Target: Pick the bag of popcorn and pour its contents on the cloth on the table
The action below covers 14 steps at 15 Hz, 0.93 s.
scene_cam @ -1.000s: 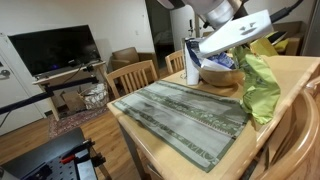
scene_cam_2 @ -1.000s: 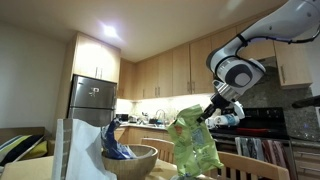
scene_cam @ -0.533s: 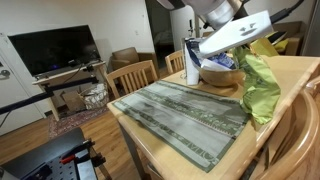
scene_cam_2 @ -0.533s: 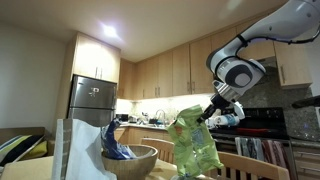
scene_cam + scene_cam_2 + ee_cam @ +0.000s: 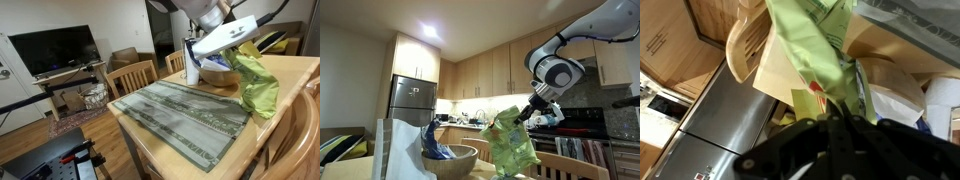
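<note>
The lime-green bag of popcorn (image 5: pixel 258 84) hangs by its top from my gripper (image 5: pixel 243 47), just above the table (image 5: pixel 290 72) beside the far end of the cloth (image 5: pixel 180 112). It shows in the other exterior view (image 5: pixel 510 148) too, held at its upper corner by my gripper (image 5: pixel 529 113), lifted and tilted. In the wrist view my gripper (image 5: pixel 832 112) is shut on the bag's green top (image 5: pixel 805 45). The grey-green striped cloth lies flat along the blond wooden table. No popcorn pieces show.
A wooden bowl (image 5: pixel 220 72) (image 5: pixel 450 160) holding a blue-and-white bag (image 5: pixel 436 145) stands behind the green bag. A white paper towel roll stands near the bowl. Wooden chairs (image 5: pixel 132 76) stand at the table's far side and near corner (image 5: pixel 290 140).
The gripper has lowered the green bag slightly and shifted it along the table; the bag has swung and tilted. The cloth and bowl have not moved.
</note>
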Motion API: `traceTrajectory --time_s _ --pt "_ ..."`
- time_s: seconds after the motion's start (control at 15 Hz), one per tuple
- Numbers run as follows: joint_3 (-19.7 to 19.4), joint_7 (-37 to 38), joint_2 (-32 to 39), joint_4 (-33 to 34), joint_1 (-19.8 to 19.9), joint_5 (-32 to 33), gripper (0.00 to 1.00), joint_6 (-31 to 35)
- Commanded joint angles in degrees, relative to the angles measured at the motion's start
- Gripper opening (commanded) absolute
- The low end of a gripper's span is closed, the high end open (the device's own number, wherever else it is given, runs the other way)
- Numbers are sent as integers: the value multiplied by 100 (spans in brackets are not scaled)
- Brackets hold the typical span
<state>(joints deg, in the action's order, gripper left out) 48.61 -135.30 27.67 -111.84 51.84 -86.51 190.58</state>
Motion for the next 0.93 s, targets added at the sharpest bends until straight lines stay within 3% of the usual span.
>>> traceTrajectory --time_s 0.0,0.4,0.87 --pt "90 -243 -148 -409 60 31 0 -93" --pt "65 -60 -285 -1459 33 101 0 -418" --pt "128 63 -515 -2058 -155 292 0 -504"
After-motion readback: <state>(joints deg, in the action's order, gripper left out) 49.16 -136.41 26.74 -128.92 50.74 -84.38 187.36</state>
